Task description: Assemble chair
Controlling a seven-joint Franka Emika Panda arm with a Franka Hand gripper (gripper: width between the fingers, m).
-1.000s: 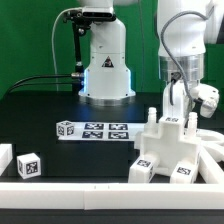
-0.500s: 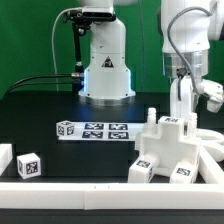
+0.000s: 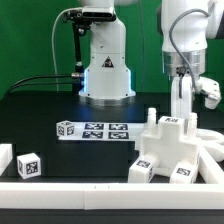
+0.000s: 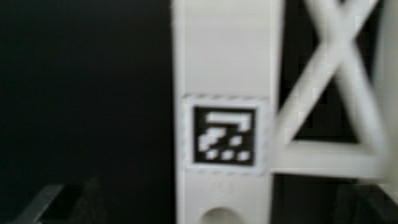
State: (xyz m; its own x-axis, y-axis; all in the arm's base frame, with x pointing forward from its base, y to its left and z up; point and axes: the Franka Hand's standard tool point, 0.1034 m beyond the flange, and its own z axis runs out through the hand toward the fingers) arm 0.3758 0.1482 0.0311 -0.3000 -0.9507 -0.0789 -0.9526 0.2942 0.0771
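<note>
The chair (image 3: 176, 150) is a blocky white structure with square tags at the exterior view's lower right. My gripper (image 3: 182, 112) hangs upright just behind its raised top part, with the wrist camera (image 3: 207, 92) beside it. In the wrist view a white bar (image 4: 224, 70) with a square tag (image 4: 224, 135) runs straight into the gap between my jaws. A white crossed lattice (image 4: 329, 60) joins it at one side. My gripper (image 4: 217, 205) looks open: the dark blurred fingertips (image 4: 54, 200) stand off from the bar on both sides.
The marker board (image 3: 100, 130) lies mid-table with a small white tagged cube (image 3: 66, 128) at its end. Another white tagged block (image 3: 28, 165) and a white part (image 3: 5, 158) sit at the exterior view's left. A white rail (image 3: 70, 186) runs along the front. The robot base (image 3: 106, 70) stands behind.
One second ago my gripper was already upright over the chair; it has shifted slightly away from the exterior camera. My gripper has moved in the last half second.
</note>
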